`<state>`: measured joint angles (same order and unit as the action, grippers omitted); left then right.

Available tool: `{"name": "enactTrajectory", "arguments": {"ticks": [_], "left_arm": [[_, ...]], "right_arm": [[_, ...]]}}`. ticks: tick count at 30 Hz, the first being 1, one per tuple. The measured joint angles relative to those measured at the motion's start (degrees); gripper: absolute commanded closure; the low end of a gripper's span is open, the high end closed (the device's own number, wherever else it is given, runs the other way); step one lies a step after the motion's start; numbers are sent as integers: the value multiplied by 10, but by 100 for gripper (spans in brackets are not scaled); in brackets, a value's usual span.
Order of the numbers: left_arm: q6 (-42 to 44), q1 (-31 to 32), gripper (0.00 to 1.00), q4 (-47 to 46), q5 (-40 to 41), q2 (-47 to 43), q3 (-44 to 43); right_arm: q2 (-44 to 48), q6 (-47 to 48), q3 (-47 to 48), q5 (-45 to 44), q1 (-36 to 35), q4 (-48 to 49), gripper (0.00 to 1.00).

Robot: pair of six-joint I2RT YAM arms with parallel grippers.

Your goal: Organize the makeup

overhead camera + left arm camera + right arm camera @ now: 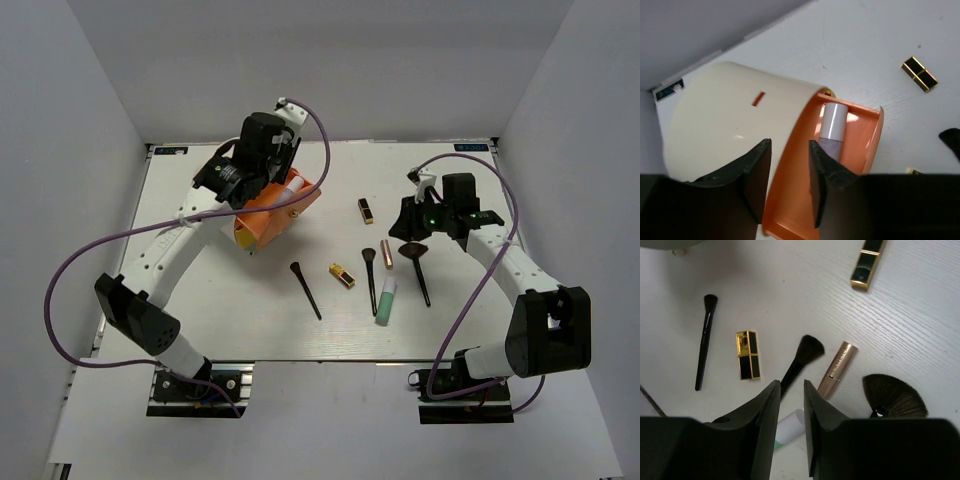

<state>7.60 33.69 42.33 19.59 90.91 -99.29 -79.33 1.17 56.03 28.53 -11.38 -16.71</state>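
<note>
Makeup: lipsticks [342, 275], brushes [306, 290], rose-gold tube [386, 255] and mint tube [385, 300] loose on table [200, 300].
Left wrist view: lavender tube [832, 132] in cream cylinder's [725, 120] orange tray [865, 145]; arm half hides it from top.
Left gripper [789, 150]: partly open, straddles tray rim, lavender tube just beyond.
Right gripper [792, 387]: narrow gap, empty, over brush handle and mint tube.

Mint green tube [790, 426] in full view from top

I see white links and black joint housings on left arm [165, 250] and right arm [505, 262]. Black wedge fingers [752, 180] on left gripper [788, 145]. Purple cable [49, 300] loops off each arm; green LED [432, 212] on right wrist.
</note>
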Motion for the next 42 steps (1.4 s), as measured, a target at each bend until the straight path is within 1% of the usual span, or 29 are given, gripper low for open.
{"name": "enactTrajectory", "arguments": {"ticks": [2,3,5,6,7,8,9,10,11,13,15,16,19,22,25,34,39,42], "left_arm": [[-10,0,69,-6,3,-9,-17],[-15,0,76,-9,4,-17,-21],[-30,0,78,-12,4,-42,-23],[-40,0,78,-13,4,-58,-22],[-55,0,73,-16,3,-80,-15],[-69,0,66,-22,3,-103,-3],[-85,0,51,-26,0,-131,18],[-100,0,45,-25,-2,-160,39],[-115,0,41,-28,-4,-186,61],[-150,0,36,-28,-7,-238,110],[-185,0,35,-25,-9,-282,157],[-201,0,35,-20,-9,-300,180],[-243,0,34,-9,-9,-338,228],[-278,0,34,6,-9,-368,261],[-306,0,33,21,-9,-395,279],[-354,0,32,50,0,-458,312],[-367,0,32,59,8,-472,321],[-372,0,32,62,10,-476,325]], "right_arm": [[0,37,0,28,0,-6,78],[0,61,0,43,0,-10,80],[0,123,0,75,-1,-30,79],[0,169,0,96,-1,-45,74],[0,232,2,119,-3,-74,70],[-1,295,4,140,-3,-108,61],[-3,374,6,158,-3,-145,57],[-7,458,9,170,-5,-187,53],[-12,538,11,179,-7,-231,46],[-26,688,13,182,-10,-304,42],[-43,811,16,178,-14,-365,39],[-51,861,16,173,-16,-386,39],[-65,973,20,152,-29,-426,34],[-76,1042,25,127,-47,-442,32],[-93,1080,27,98,-66,-448,32],[-131,1109,27,31,-128,-427,34],[-156,1115,26,-4,-155,-398,40],[-165,1116,24,-22,-164,-388,47]]}}
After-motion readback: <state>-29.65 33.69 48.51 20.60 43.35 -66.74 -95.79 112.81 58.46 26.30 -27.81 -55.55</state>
